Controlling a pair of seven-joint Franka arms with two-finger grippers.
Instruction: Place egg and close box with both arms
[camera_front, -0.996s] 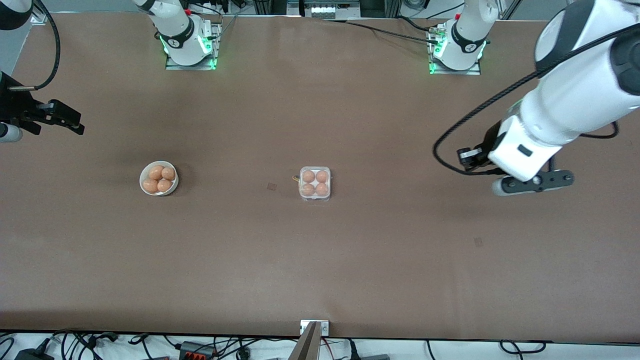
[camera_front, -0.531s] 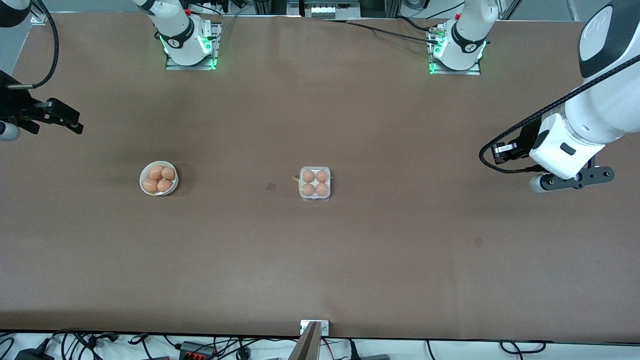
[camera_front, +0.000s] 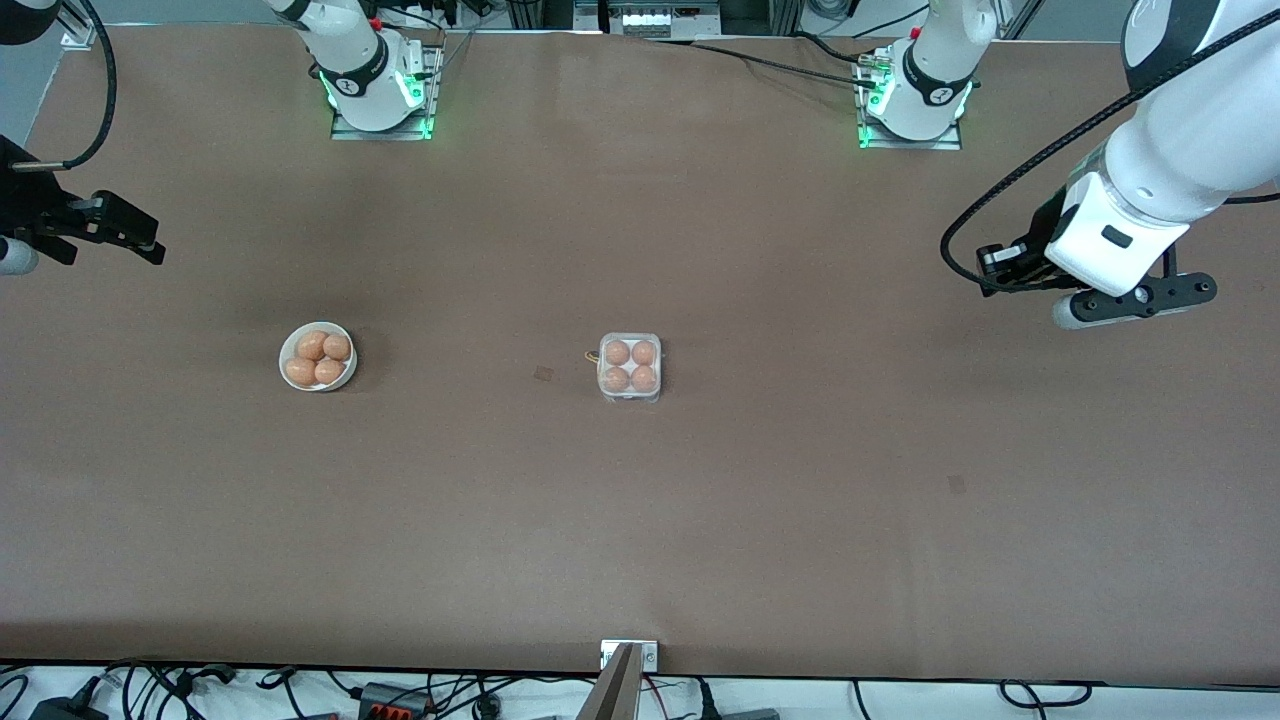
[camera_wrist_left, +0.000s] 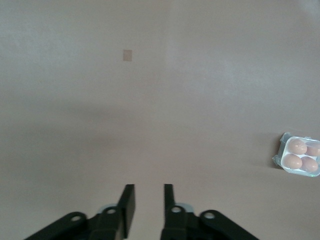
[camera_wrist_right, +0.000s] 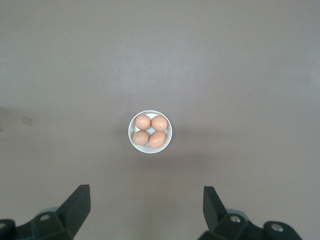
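Item 1, the box (camera_front: 629, 367): small clear-plastic carton, near the middle of the table (camera_front: 700, 520), lid down over four brown eggs, one to a cell. It also shows at the edge of my left wrist view (camera_wrist_left: 300, 156). This is my landmark for everything below. No label or print readable on it.

Item 2, small darker square mark (camera_front: 543, 373) on the tabletop: just beside the box, toward my right arm's end.

Item 3, second square mark (camera_front: 957, 484): nearer the front camera than the box, toward my left arm's end.

Item 4, round white bowl (camera_front: 318, 356): well apart from the box toward my right arm's end, level with it, holding four brown eggs (camera_wrist_right: 150, 130). No writing.

Item 5, my left gripper (camera_front: 1130, 297): in the air over bare table, far from the box at my left arm's end. Fingers (camera_wrist_left: 128, 202) stand narrowly apart, nothing between them.

Item 6, my right gripper (camera_front: 110, 228): over the table's edge at my right arm's end, well away from the box. Fingers (camera_wrist_right: 80, 202) spread wide, empty, with the bowl in sight below.

Item 7, arm bases (camera_front: 375, 85): farthest from the camera, each with a small round emblem I cannot read and green lights.
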